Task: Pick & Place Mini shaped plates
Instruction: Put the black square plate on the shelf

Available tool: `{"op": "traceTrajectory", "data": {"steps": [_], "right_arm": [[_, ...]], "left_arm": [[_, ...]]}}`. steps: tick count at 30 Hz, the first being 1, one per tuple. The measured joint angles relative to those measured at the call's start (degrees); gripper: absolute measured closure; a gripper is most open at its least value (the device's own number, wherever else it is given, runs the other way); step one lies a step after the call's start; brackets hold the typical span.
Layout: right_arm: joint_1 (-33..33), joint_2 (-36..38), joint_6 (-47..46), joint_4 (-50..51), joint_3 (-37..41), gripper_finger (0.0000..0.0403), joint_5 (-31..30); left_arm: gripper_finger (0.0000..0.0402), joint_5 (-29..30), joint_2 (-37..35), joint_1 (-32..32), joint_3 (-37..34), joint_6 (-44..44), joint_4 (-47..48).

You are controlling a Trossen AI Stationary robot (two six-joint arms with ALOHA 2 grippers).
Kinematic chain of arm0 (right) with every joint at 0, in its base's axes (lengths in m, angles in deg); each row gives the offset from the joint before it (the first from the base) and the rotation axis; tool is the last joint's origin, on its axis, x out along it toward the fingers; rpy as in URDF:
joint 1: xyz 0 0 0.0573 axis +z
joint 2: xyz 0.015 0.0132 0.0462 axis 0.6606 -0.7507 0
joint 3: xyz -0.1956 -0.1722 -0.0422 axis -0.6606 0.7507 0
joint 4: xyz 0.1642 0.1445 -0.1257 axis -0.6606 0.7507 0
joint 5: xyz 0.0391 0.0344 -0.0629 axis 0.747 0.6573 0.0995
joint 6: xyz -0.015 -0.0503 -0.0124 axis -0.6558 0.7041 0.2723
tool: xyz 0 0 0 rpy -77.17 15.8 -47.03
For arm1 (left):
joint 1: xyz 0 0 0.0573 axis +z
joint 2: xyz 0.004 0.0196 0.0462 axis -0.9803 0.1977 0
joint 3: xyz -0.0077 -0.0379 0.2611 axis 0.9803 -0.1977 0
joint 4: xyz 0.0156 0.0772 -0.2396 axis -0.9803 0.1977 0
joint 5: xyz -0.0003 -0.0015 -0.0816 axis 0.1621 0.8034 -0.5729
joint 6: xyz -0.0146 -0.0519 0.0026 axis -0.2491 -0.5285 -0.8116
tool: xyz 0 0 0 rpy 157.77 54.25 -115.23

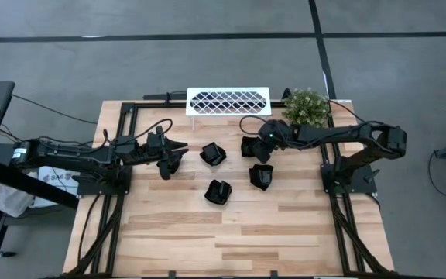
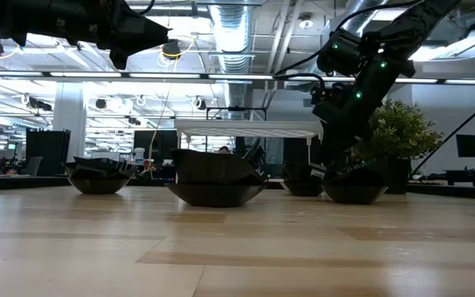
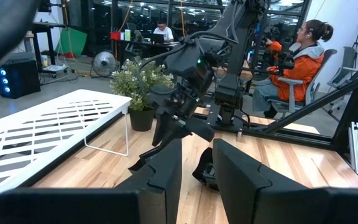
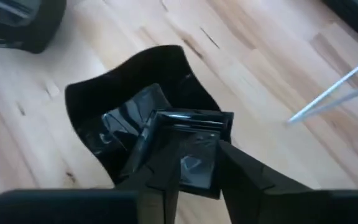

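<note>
Wooden planks make up the bench, which stands on a grey floor; at its far edge sit a white lattice rack and a small potted plant. Beyond the bench, the left wrist view shows a person in an orange jacket seated on a chair.

Five mini shaped plates lie in a loose cluster in the middle of the bench. One plate lies just in front of the rack, another nearer the front edge, and a third to the right of that one. A fourth plate lies under the left arm's end.

The right tool is down at the fifth plate, which rests on the bench below the rack's right end. In the right wrist view its two fingers straddle the edge of a small square dish that sits on this larger glossy one, with the jaws parted; whether they press on it cannot be told.

The left tool hangs above the bench at the left of the cluster, its fingers set apart with a clear gap and nothing between them.
</note>
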State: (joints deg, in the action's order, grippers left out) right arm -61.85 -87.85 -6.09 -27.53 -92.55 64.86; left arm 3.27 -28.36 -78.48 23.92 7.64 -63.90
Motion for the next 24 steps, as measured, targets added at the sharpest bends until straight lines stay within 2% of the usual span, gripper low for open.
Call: {"op": "traceTrajectory", "data": {"steps": [7, 14, 24], "right_arm": [[-3.4, -0.45, -0.41, 1.65, 0.0, 0.0301, 0.22], [-3.31, -0.45, -0.58, 1.49, 0.0, 0.03, 3.07], [-3.02, -0.45, -0.6, 1.57, 0.0, 0.0301, 3.05]], "left_arm": [[0.0309, 0.01, 0.0, -0.01, 0.0, 0.0, 0.0], [0.0309, 0.02, 0.0, 0.0, 0.0, 0.0, 0.0], [0.0309, -0.01, 0.0, -0.01, 0.0, 0.0, 0.0]]}}
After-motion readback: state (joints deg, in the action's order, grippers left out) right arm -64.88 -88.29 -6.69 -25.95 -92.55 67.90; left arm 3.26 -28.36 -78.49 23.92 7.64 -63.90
